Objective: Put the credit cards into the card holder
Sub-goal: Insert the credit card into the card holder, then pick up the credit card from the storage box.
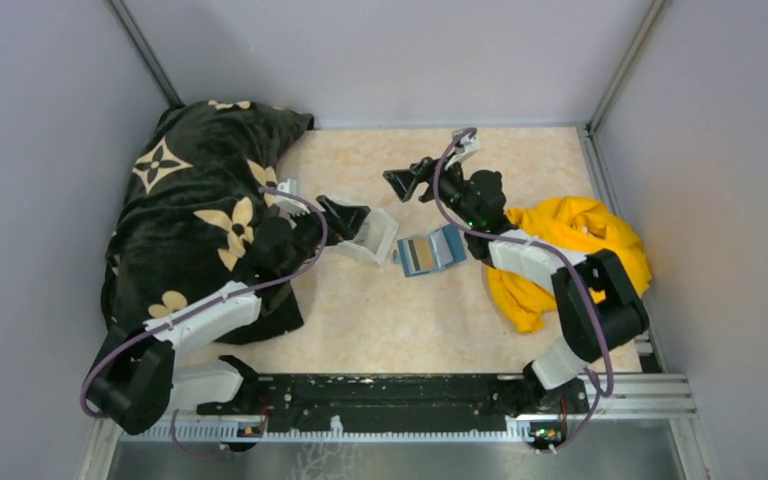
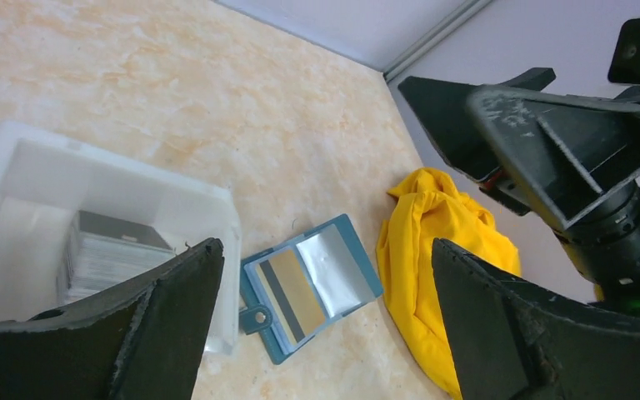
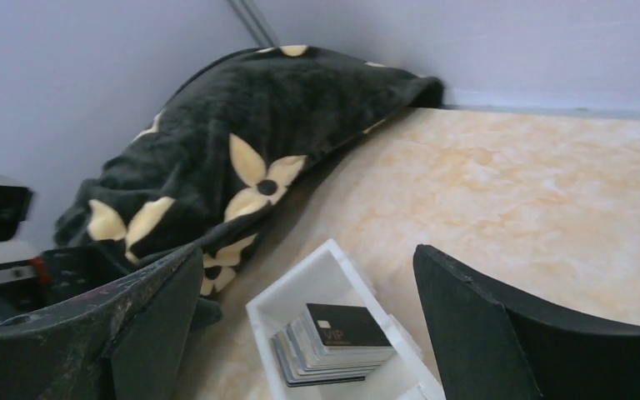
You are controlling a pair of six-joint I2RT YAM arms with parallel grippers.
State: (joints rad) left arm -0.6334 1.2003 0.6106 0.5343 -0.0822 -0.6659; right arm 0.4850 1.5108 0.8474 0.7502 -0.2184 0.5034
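The teal card holder (image 1: 430, 250) lies open on the table; it also shows in the left wrist view (image 2: 358, 258). One yellow-tan card with a dark stripe (image 2: 287, 292) sits in its left clear sleeve. A stack of several credit cards (image 3: 337, 342), a black one on top, lies in a white tray (image 3: 300, 287); the stack also shows in the left wrist view (image 2: 112, 250). My left gripper (image 1: 355, 218) (image 2: 325, 246) is open and empty above the tray's back left part. My right gripper (image 1: 400, 180) (image 3: 308, 250) is open and empty, raised behind the tray and the holder.
The white tray (image 1: 378, 238) stands just left of the holder. A black blanket with tan flowers (image 1: 200, 210) covers the table's left. A yellow cloth (image 1: 560, 250) lies to the right of the holder, under the right arm. Grey walls close in three sides.
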